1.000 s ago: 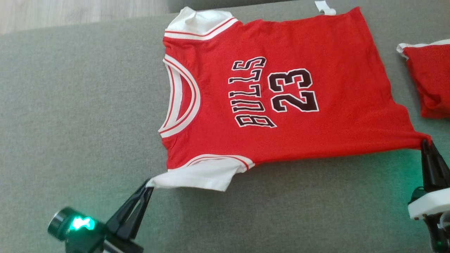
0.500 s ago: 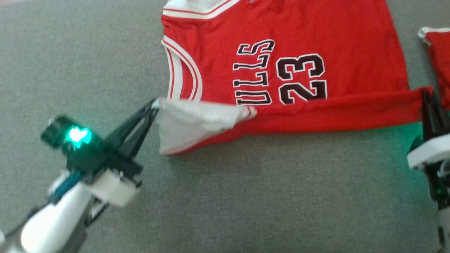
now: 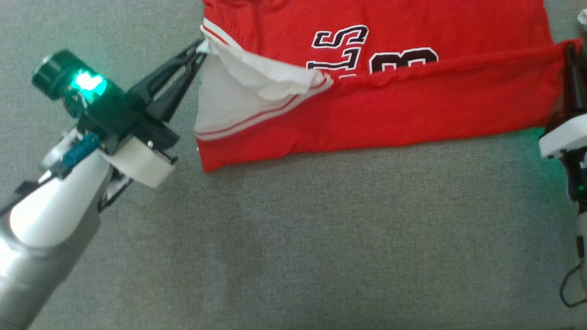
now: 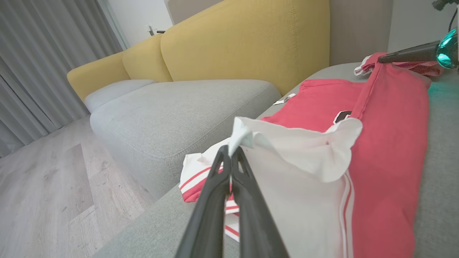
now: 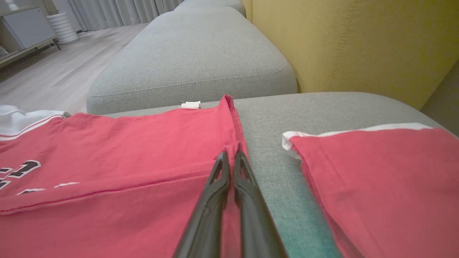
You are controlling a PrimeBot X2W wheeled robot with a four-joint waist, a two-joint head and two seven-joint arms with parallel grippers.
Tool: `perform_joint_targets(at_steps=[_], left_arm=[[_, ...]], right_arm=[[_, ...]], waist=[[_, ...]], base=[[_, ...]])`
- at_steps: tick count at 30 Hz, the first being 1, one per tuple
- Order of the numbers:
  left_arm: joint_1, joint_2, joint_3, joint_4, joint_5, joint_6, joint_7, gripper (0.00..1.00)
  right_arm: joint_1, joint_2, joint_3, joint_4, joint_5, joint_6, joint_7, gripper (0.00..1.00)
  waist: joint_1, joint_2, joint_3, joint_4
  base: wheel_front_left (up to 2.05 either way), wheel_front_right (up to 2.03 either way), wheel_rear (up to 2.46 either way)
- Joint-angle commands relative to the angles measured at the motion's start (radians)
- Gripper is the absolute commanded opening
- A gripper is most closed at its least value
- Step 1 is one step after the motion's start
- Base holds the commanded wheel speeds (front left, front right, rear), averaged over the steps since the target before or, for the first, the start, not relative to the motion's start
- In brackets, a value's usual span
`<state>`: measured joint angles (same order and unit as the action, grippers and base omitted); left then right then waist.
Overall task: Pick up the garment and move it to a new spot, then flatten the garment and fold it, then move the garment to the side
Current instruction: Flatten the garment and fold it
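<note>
A red jersey (image 3: 412, 105) with white sleeves and black "BULLS 23" lettering lies on the grey couch seat (image 3: 293, 238). Its near edge is lifted and folded back over the chest, hiding the lower part of the lettering. My left gripper (image 3: 201, 46) is shut on the white sleeve corner (image 4: 238, 134), seen pinched between its fingers in the left wrist view (image 4: 229, 152). My right gripper (image 3: 571, 48) is shut on the red hem corner at the far right, and in the right wrist view its fingers (image 5: 229, 157) clamp the hem fold (image 5: 233, 122).
A second folded red garment (image 5: 373, 179) with white trim lies to the right of the jersey. A yellow backrest (image 4: 244, 39) stands behind the seat, with more grey cushions (image 5: 190, 53) and wood floor (image 4: 39, 186) beyond the seat's edge.
Both grippers have carried the jersey's near edge away from me and over its front, covering more of the lettering. The head view has also shifted downward.
</note>
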<state>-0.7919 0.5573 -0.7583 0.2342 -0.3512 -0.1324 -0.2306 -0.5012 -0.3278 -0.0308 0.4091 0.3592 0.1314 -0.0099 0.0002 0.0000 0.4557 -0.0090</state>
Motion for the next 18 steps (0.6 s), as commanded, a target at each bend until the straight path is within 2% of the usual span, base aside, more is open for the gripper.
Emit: perform_joint_targets(at_steps=[1, 2, 3, 4, 5, 6, 11, 15, 18], left_arm=[[-0.054, 0.048, 0.030, -0.009, -0.008, 0.002, -0.009, 0.00], [-0.069, 0.048, 0.025, 0.003, -0.006, 0.002, -0.012, 0.00], [-0.081, 0.045, 0.022, 0.015, -0.006, 0.002, -0.014, 0.13], [-0.090, 0.040, 0.020, 0.029, -0.008, 0.002, -0.016, 0.64], [-0.097, 0.034, 0.023, 0.043, -0.008, 0.003, -0.019, 1.00], [-0.102, 0.027, 0.027, 0.055, -0.007, 0.005, -0.022, 1.00], [-0.066, -0.006, 0.062, 0.090, -0.008, 0.062, -0.030, 1.00], [0.047, -0.038, 0.134, 0.036, -0.036, 0.138, -0.031, 1.00], [0.127, -0.060, 0.165, 0.007, -0.063, 0.161, -0.031, 1.00]], right_arm=[[-0.016, -0.022, 0.019, -0.017, -0.009, -0.001, -0.012, 0.00], [-0.026, -0.023, 0.023, -0.006, -0.014, -0.001, -0.016, 0.00], [-0.034, -0.025, 0.027, 0.007, -0.018, -0.001, -0.020, 0.00], [-0.041, -0.025, 0.032, 0.020, -0.021, -0.001, -0.023, 0.21], [-0.046, -0.024, 0.036, 0.033, -0.024, -0.001, -0.028, 0.91], [-0.050, -0.022, 0.038, 0.047, -0.026, -0.001, -0.035, 1.00], [-0.051, -0.006, 0.052, 0.109, -0.022, -0.001, -0.085, 1.00], [-0.033, 0.004, 0.055, 0.144, -0.020, -0.001, -0.119, 1.00], [-0.022, 0.010, 0.055, 0.159, -0.015, -0.001, -0.133, 1.00]], waist=[[-0.0002, 0.0000, 0.005, 0.001], [-0.0002, 0.0000, 0.008, 0.002], [-0.0002, 0.0000, 0.010, 0.003], [-0.0002, 0.0000, 0.012, 0.005], [-0.0002, 0.0000, 0.014, 0.006], [-0.0002, 0.0000, 0.015, 0.007], [-0.0002, 0.0000, 0.005, 0.011], [-0.0002, 0.0000, -0.012, 0.011], [-0.0002, 0.0000, -0.021, 0.011]], base=[[0.00, 0.00, 0.00], [0.00, 0.00, 0.00], [0.00, 0.00, 0.00], [0.00, 0.00, 0.00], [0.00, 0.00, 0.00], [0.00, 0.00, 0.00], [0.00, 0.00, 0.00], [0.00, 0.00, 0.00], [0.00, 0.00, 0.00]])
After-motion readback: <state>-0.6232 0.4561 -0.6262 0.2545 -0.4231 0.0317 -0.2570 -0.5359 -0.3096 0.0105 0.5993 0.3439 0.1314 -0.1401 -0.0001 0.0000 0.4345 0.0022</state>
